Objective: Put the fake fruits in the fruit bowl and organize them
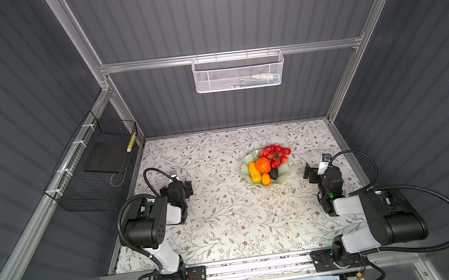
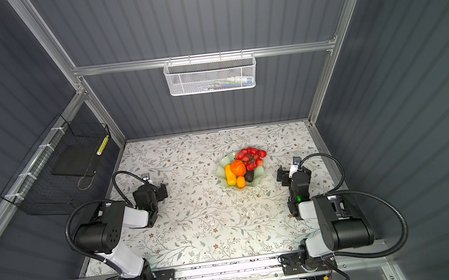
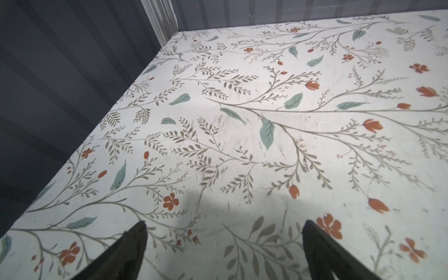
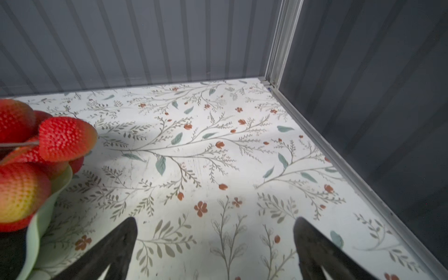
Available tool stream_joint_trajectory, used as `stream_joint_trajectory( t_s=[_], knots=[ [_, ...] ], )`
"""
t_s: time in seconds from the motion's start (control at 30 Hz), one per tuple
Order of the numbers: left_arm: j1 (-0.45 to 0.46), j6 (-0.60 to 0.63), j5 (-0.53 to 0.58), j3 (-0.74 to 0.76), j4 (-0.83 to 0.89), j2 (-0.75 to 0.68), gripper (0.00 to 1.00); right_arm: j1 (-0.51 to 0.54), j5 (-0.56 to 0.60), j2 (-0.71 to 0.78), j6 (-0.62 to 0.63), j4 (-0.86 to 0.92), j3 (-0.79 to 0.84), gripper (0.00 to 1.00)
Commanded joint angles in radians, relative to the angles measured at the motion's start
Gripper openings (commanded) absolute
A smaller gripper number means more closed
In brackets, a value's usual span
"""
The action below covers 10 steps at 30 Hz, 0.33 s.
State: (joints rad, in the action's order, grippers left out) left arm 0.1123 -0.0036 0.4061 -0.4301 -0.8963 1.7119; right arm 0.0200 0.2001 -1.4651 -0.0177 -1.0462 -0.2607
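Since the fake fruits [image 1: 263,165] all lie inside the fruit bowl [image 1: 249,161], the berry cluster [image 1: 276,154] spilling over its rim seemingly for want of room, the left gripper [image 3: 224,225] and right gripper [image 4: 215,221] hang either side of the bowl, clear of it, jaws spread and empty.

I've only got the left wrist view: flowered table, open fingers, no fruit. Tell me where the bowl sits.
Observer: The fruit bowl sits right of the table middle, nearer the right gripper than the left gripper.
Operator: Report any fruit outside it.
Observer: None seen loose in both top views. The large orange, small orange, yellow piece and avocado lie inside, and the berry cluster lies across its far rim.
Operator: Give the right gripper's state.
Observer: Open, empty, beside the bowl, not touching it.
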Motion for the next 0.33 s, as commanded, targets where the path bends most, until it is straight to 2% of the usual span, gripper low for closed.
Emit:
stream_joint_trajectory(
  t_s=[0.0, 0.13, 0.3],
  knots=[
    [-0.002, -0.02, -0.005, -0.03, -0.03, -0.001, 1.0, -0.005, -0.014, 0.008, -0.005, -0.011, -0.021, 0.99],
    [-0.002, -0.019, -0.005, -0.03, -0.04, 0.003, 1.0, -0.005, 0.002, -0.001, -0.006, -0.036, -0.017, 0.99],
    [-0.002, -0.019, -0.005, -0.027, -0.043, 0.003, 1.0, -0.029, -0.067, 0.004, -0.017, 0.019, -0.038, 0.99]
  ],
)
